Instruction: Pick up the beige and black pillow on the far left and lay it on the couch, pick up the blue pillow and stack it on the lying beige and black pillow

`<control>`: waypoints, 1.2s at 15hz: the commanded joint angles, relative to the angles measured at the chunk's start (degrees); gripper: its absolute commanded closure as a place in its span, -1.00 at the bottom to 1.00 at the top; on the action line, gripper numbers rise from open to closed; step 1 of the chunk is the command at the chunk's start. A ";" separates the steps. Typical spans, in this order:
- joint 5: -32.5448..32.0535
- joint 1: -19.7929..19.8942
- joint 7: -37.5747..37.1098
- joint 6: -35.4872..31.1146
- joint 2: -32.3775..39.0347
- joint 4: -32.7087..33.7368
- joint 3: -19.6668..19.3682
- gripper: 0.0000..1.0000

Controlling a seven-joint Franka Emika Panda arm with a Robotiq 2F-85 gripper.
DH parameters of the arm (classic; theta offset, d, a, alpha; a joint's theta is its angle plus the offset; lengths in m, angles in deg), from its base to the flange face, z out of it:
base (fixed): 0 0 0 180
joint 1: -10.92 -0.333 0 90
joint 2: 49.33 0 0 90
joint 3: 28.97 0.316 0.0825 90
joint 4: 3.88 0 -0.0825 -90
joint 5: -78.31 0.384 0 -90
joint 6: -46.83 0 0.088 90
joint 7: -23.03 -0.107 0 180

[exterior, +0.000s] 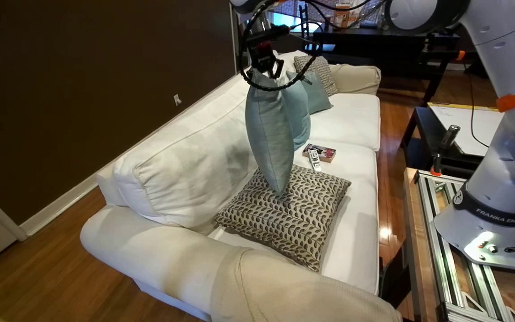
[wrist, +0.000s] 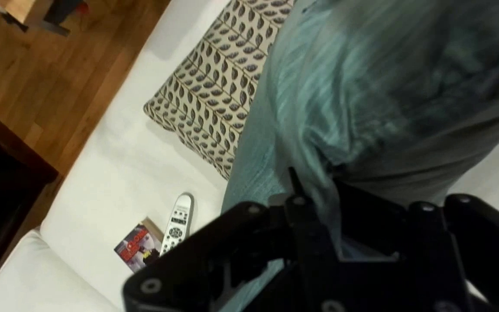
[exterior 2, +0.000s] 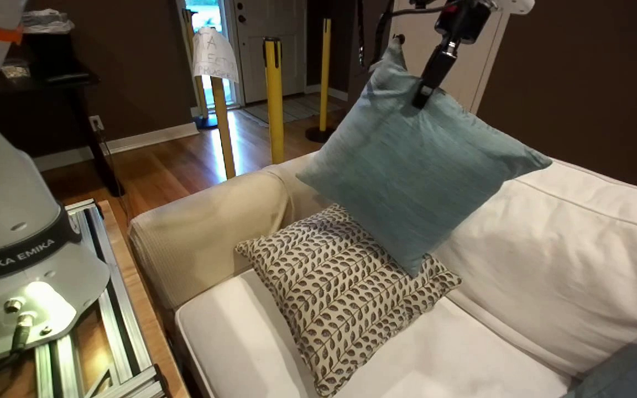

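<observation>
Below the gripper stretches the white couch, its slipcover rumpled and its back cushion soft. Under the gripper, the beige and black pillow lies flat on the couch seat, near the rounded arm. From the gripper hangs the blue pillow, seen in both exterior views, tilted so that 1 corner points down over the lying pillow; whether that corner touches it I cannot tell. Farther from the gripper, toward the opposite end of the couch, another blue pillow leans in front of a 2nd patterned pillow. The gripper itself is clamped on the hanging blue pillow: its black fingers pinch the upper edge, and in the wrist view the cloth bunches into a fold between them. Down on the seat, lower than the gripper and beyond the lying pillow, rests a book with a printed cover; just beside it, likewise lower than the gripper, lies a pale remote with dark buttons.
</observation>
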 commanded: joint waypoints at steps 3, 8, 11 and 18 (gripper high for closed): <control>1.92 -2.06 -7.62 8.71 -6.66 -7.57 -0.11 0.94; 0.50 -3.85 -13.75 14.42 -9.40 -9.60 -0.49 0.94; -0.45 -3.79 -15.26 19.29 -8.49 -8.63 -0.16 0.94; -6.08 -4.57 -15.05 28.91 -6.90 -8.12 -0.46 0.94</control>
